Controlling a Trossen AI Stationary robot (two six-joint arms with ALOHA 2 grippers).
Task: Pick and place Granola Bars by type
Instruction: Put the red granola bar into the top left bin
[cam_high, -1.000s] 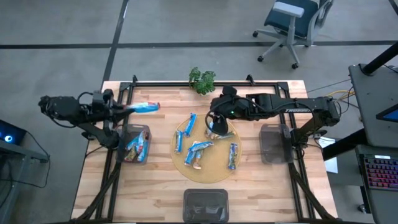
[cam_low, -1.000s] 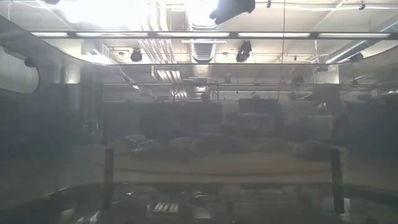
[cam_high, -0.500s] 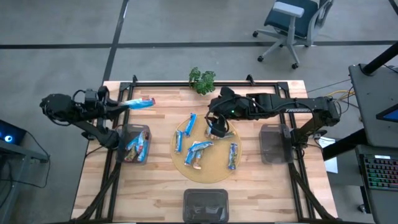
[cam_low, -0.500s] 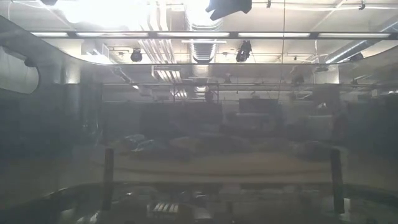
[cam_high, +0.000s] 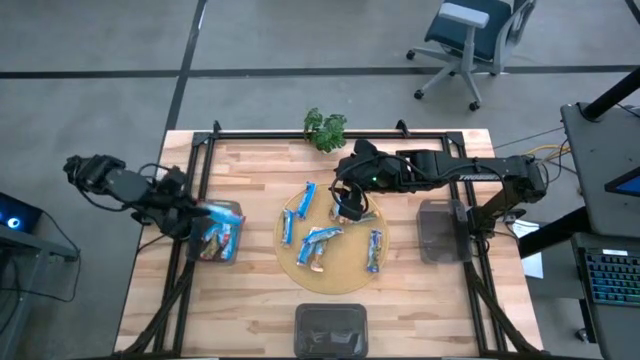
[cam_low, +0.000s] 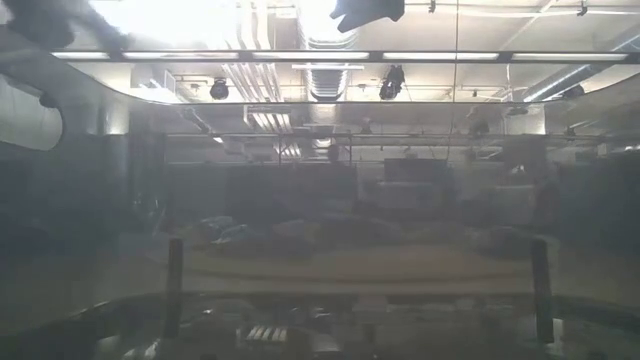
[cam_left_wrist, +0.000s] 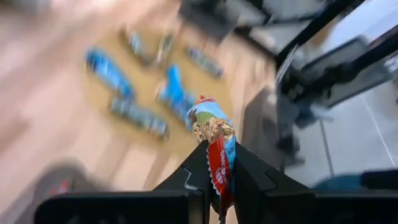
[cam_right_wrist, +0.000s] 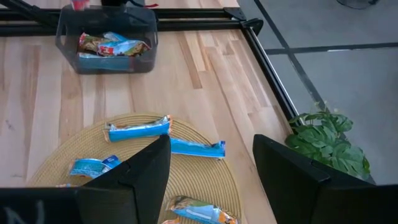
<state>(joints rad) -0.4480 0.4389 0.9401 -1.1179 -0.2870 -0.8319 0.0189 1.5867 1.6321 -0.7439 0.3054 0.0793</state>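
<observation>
Low view is murky, the bench contents barely readable. Left wrist view blurs everything beyond the left gripper (cam_left_wrist: 219, 163), clamped on a blue-and-red granola bar (cam_left_wrist: 214, 134), left of centre above the grey bin (cam_high: 218, 231). Right gripper (cam_high: 346, 203), jaws apart and empty, hovers centre-frame over the round mat (cam_high: 345, 272) carrying loose bars (cam_high: 319, 243).

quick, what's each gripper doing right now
left gripper: closed on a granola bar, by the left bin.
right gripper: open, empty, above the round mat.
</observation>
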